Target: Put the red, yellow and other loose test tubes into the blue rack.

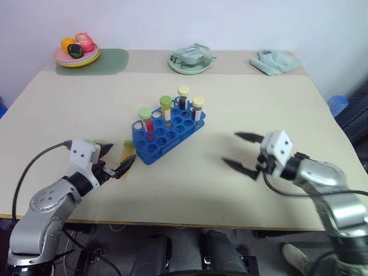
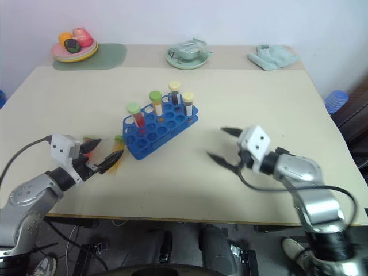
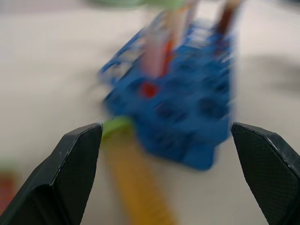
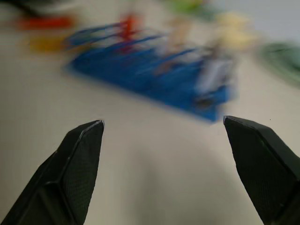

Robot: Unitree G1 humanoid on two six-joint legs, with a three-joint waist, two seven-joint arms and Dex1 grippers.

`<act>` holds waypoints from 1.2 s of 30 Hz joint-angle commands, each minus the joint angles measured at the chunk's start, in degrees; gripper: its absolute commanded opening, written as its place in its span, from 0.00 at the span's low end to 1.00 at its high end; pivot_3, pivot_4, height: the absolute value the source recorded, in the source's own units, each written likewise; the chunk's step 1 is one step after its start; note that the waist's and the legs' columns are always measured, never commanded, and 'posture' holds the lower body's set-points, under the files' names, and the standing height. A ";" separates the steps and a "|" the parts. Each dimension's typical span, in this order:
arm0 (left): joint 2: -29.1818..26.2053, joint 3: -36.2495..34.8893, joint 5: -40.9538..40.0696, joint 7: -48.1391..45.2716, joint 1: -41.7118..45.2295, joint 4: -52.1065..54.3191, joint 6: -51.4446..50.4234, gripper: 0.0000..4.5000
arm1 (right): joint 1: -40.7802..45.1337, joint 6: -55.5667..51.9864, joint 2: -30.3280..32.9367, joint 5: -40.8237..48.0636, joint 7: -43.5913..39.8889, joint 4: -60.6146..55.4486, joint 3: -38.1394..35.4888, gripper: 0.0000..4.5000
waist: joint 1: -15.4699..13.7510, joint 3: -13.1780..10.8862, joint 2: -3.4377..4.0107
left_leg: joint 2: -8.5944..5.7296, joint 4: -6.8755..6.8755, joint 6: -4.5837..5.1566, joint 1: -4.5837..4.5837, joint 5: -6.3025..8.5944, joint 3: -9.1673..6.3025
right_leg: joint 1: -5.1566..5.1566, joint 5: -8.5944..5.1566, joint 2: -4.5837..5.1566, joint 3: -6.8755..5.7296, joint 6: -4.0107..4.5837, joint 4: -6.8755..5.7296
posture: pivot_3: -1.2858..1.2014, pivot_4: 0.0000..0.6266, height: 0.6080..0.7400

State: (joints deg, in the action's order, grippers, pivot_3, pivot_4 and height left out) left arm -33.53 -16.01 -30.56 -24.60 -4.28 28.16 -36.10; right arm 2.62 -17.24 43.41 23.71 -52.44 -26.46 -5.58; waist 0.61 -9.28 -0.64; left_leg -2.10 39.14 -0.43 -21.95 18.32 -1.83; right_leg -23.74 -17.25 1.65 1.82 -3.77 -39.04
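no readable text, label, brand, number or sign anywhere, white label bands on tubes standing in the blue rack (image 1: 167, 133) ahead of both claws too small to read, nothing printed legibly on the rack itself

Four capped tubes (image 1: 183, 98) stand in one blue rack (image 1: 167, 133); two loose tubes (image 1: 126, 150) lie on the table, left of it. Plates, one cloth (image 1: 275, 61) far.

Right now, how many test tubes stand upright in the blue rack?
4: green-capped red tube at the rack's left, green-capped yellow tube, cream-capped dark tube at the back, cream-capped tube at the right of the blue rack.
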 commanded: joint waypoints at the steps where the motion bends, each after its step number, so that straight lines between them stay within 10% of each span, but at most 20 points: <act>1: 1.28 -1.27 -4.06 7.16 5.52 4.29 -10.36 1.00 | -1.96 2.44 3.49 4.23 -7.01 -3.94 -3.23 0.92 | 0.03 -0.24 -0.14 | 0.00 -0.02 0.00 0.27 0.00 0.00 | 0.26 0.00 0.00 0.00 -0.01 0.04 | 0.52 0.24 1.00; 11: 7.06 -0.40 -5.90 21.48 28.46 1.68 -55.28 1.00 | 4.71 11.09 3.32 1.59 -12.28 2.04 -0.04 0.92 | -0.19 -0.42 -0.49 | 0.00 0.03 0.10 0.58 -0.06 -0.03 | 0.83 0.20 -0.02 -0.11 -0.33 0.49 | 0.52 0.24 1.00; 28: -5.46 4.71 -39.61 50.91 35.97 -14.59 -56.40 1.00 | 7.88 14.24 1.11 -1.37 -10.06 6.20 1.05 0.92 | 0.05 -0.37 -0.40 | 0.00 -0.17 0.06 0.55 -0.04 -0.07 | 0.79 0.22 0.02 -0.13 -0.33 0.77 | 0.52 0.24 1.00; 36: -5.18 -2.16 -45.93 47.73 37.16 -7.90 -55.61 1.00 | 7.74 14.43 0.44 -1.85 -9.03 6.60 0.83 0.92 | -0.12 -0.40 -0.44 | -0.01 -0.16 -0.25 0.39 -0.22 -0.06 | 0.66 0.22 0.02 -0.12 -0.33 0.79 | 0.52 0.24 1.00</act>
State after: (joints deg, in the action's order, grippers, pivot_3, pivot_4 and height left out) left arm -37.66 -15.70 -74.98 24.69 32.36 17.26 -91.97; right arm 9.81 -3.99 44.00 21.51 -61.93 -19.52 -4.03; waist 0.49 -9.68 -1.09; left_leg -2.11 38.98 -0.69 -21.56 18.09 -1.90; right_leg -23.08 -17.03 1.67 1.69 -4.10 -38.24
